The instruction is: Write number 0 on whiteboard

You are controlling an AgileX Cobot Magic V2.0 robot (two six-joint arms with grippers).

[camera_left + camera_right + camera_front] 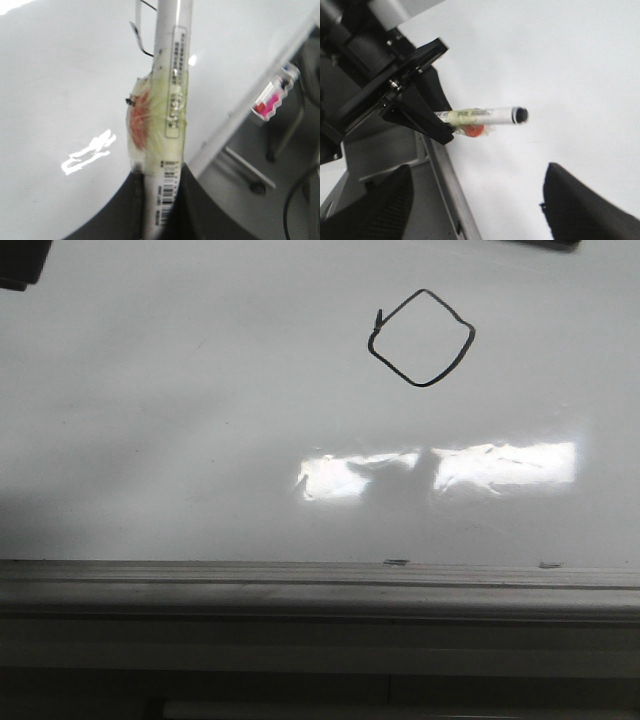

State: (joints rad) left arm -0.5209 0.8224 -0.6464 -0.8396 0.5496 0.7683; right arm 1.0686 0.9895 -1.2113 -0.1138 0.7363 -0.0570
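Mark: the number 0 [421, 338] sits drawn on the whiteboard [180, 440], in the upper part of the front view, somewhat right of centre, a closed angular loop with a short tick at its upper left corner.
Left end effector: the left end effector [162, 200] is clenched on the marker pen [170, 75], whose barrel runs out from between the fingers toward the board; tape and a reddish patch wrap the barrel.
Pen tip: in the right wrist view the marker pen's black end [521, 114] appears to hang clear of the board; whether it is a cap or a bare nib I cannot tell.
Right end effector: the right end effector [475, 200] stands released, fingers wide apart, grasping nothing.
Task status: judged from the closed loop, the writing looks done.
Risk, stray ink: if the nib is bare and the left arm dips while drawing away, it can streak the board or cross the loop.
Risk, smear: fresh ink on a glossy board wipes easily; a brush from either arm would blur the figure.
Risk, frame: the grey frame edge [300, 580] lies near; a low retreat could knock the pen against it and twist it in the grip.
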